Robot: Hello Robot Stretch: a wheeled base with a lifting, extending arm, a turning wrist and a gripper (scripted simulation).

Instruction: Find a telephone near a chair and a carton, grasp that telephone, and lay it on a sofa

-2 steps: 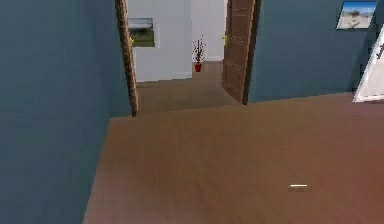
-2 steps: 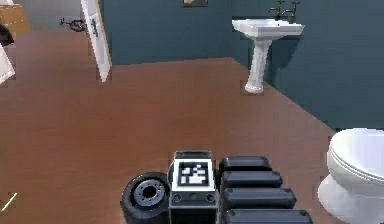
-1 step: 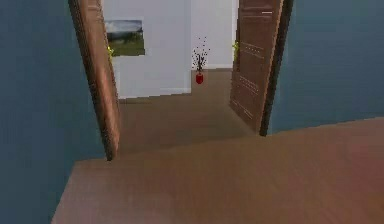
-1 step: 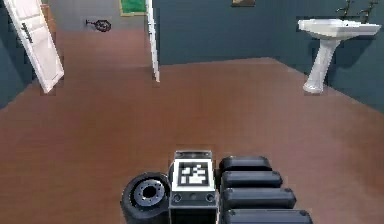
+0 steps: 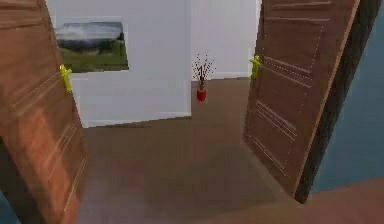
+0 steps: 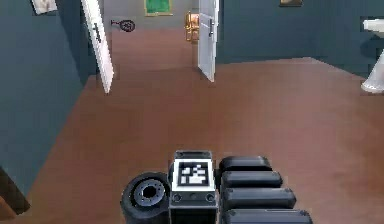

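1. Forward view: a bare brown floor (image 5: pixel 170 160) runs from the bottom of the frame up to a plain white wall (image 5: pixel 160 75) in the upper middle
2. A left brown panelled wooden door (image 5: pixel 35 120) fills the left edge and has a yellow lever handle (image 5: pixel 66 78). A right brown panelled wooden door (image 5: pixel 295 90) stands right of centre and has a second yellow handle (image 5: pixel 256 66). Both stand ajar, with the floor open between them
3. A framed landscape picture (image 5: pixel 92 46) hangs on the white wall at upper left. A small red vase with dark twigs (image 5: pixel 202 88) sits on the floor at upper centre, by the wall's corner. A teal-blue wall (image 5: pixel 355 120) is at the right edge
4. Arm side view: the same kind of brown flooring (image 6: pixel 230 110) covers the middle of the frame. A dark blue-grey wall (image 6: pixel 35 80) is at the left
5. Upper part of the frame: a white open door (image 6: pixel 98 45) at upper left and another white door (image 6: pixel 207 40) at upper centre. A green framed picture (image 6: pixel 158 7) sits at the top edge between them, with a small dark round object (image 6: pixel 125 25) left of it, kind unclear. A white fixture (image 6: pixel 373 75) is cut off by the right edge
6. Bottom centre: a dark segmented arm bar (image 6: pixel 255 190), a white square marker with black marks (image 6: pixel 192 172) and, left of it, the gripper (image 6: pixel 148 197) as a dark rounded body
7. Jaws: cannot tell how they stand. The gripper's far end is not made out, so cannot tell whether it holds anything
8. Telephone: its place, long axis and heading cannot be told from these views
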